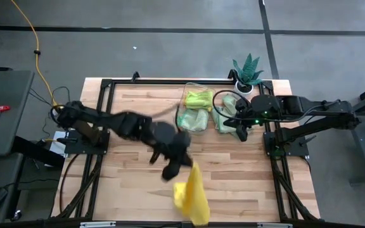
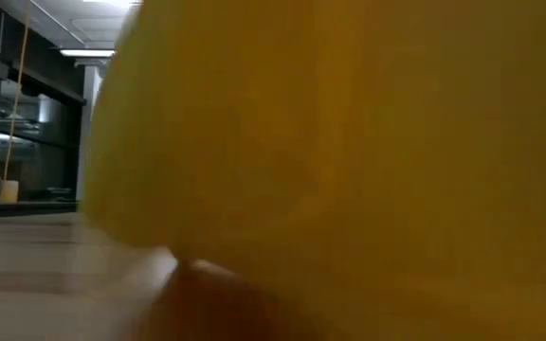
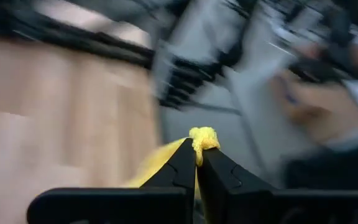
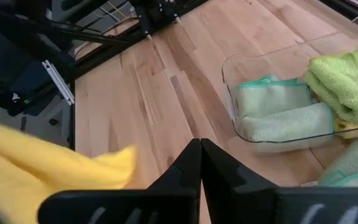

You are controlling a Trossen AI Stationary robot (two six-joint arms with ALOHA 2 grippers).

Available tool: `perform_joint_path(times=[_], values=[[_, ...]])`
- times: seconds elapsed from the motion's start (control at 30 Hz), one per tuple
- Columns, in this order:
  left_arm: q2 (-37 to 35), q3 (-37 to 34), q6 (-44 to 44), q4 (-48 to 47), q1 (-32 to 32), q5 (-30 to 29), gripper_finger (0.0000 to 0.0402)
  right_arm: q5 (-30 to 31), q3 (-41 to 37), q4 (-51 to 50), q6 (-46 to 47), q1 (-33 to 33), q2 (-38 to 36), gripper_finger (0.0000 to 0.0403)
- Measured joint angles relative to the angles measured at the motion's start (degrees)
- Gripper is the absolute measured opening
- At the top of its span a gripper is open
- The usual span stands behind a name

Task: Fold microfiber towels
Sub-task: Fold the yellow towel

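While the left gripper (image 3: 197, 157) clamps a yellow towel (image 1: 192, 196) above the worktop's (image 1: 246, 177) near edge, the right gripper (image 4: 201, 152) waits, jaws closed and empty, beside the clear bin (image 4: 272, 99) of folded towels (image 4: 278, 112).

Both arms are dark, nearly black, built of chunky jointed segments. The left arm (image 1: 116, 125) crosses the left half of the overhead frame (its outline smeared), and the right arm (image 1: 309, 109), at the right, carries a tiny green light. Each wrist picture shows two black, wedge-shaped fingers (image 4: 188, 165) on a flat crossbar.
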Motion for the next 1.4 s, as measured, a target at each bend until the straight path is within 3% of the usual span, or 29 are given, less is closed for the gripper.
perform_joint_path(times=[0.23,0.43,0.83,1.03,1.2,1.4], values=[[-1.36,0.65,4.05,-17.17,8.38,-14.51,0.0000,-0.06,0.00,-0.03,0.16,-0.02,1.74,0.0000],[-1.16,-4.64,6.79,-31.38,12.05,-20.36,0.0000,-1.14,0.00,-0.61,3.32,0.13,4.62,0.0000],[-1.10,-22.53,5.30,-26.53,6.32,-19.73,0.0000,-6.67,0.00,-1.22,4.42,10.89,16.74,0.0012],[-1.15,-25.72,5.32,-26.01,3.06,-20.27,0.0014,-6.78,0.00,-0.85,3.47,16.58,26.80,0.0080],[-1.19,-26.09,6.46,-27.50,2.91,-20.01,0.0050,-6.00,0.00,0.11,-4.09,19.38,35.86,0.0145],[-1.34,-25.50,14.16,-30.64,2.61,-18.73,0.0101,0.54,-0.02,2.95,-11.00,20.97,44.99,0.0166]])
